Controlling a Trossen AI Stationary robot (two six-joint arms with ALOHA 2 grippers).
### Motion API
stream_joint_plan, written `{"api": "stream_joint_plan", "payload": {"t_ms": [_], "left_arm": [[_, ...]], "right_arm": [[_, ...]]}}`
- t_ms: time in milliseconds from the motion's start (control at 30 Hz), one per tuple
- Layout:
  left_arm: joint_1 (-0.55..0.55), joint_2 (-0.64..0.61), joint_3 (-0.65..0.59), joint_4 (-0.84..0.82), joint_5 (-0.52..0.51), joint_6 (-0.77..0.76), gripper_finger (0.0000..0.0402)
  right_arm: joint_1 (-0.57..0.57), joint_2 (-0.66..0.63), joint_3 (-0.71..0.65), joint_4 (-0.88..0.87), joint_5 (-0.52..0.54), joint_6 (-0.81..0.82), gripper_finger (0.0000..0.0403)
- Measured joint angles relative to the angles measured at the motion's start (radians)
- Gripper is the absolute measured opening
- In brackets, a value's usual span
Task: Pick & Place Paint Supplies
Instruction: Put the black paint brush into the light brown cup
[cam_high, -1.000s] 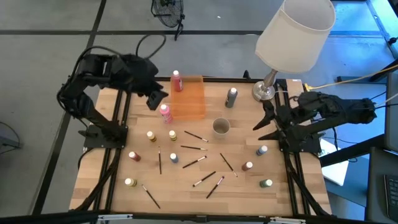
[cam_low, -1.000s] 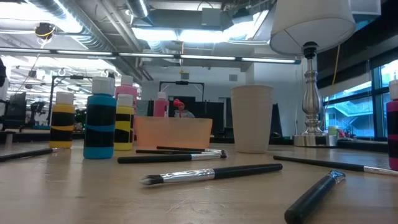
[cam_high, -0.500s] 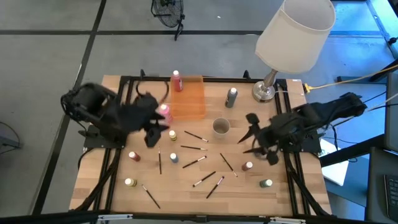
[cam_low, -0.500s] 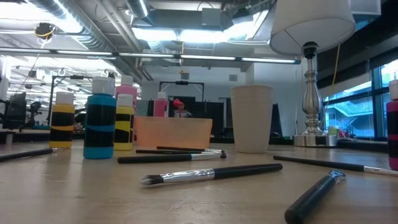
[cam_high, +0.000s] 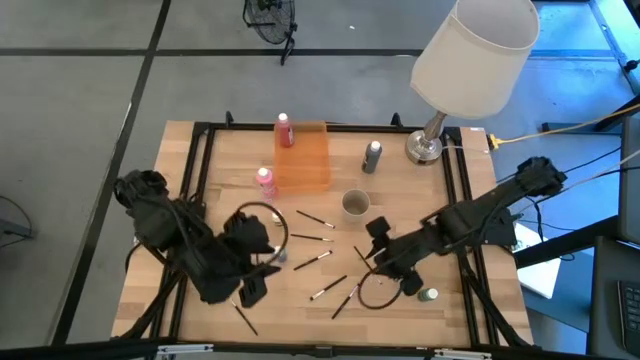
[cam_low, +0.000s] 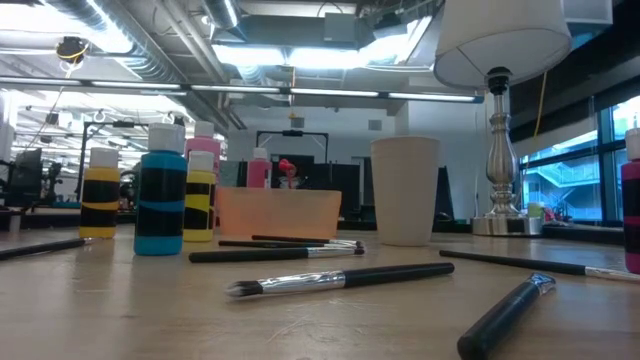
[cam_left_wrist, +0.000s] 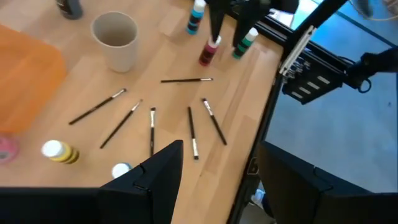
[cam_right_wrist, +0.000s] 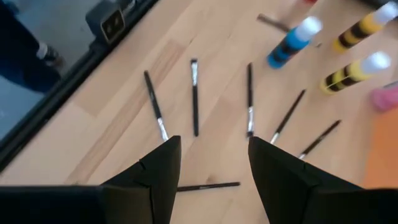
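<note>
Paintbrushes (cam_high: 322, 257) lie scattered across the middle and near part of the table (cam_high: 470, 300), paint bottles (cam_high: 265, 181) standing around them, one in the orange tray (cam_high: 305, 160). Left gripper (cam_high: 250, 285) hangs over the near-left brushes, fingers parted, holding nothing. Right gripper (cam_high: 385, 262) hangs over the near-right brushes, fingers likewise parted and empty. A cup (cam_high: 355, 205) stands mid-table, a lamp (cam_high: 470, 55) at the far right.

high: overhead, straight down; low: tabletop level; wrists: angled down; shared: cup (cam_high: 355, 204)
</note>
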Motion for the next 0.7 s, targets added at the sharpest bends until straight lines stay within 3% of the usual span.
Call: {"api": "stream_joint_plan", "payload": {"t_ms": [267,700], "left_arm": [[-0.034,0.025,0.0,0.038,-0.012,-0.009,0.02],[-0.151,0.025,0.0,0.079,-0.13,-0.088,0.02]], "right_arm": [[0.028,0.148,0.0,0.004,0.0,0.003,0.0193],[0.059,0.342,0.0,0.048,-0.008,-0.004,0.0193]]}}
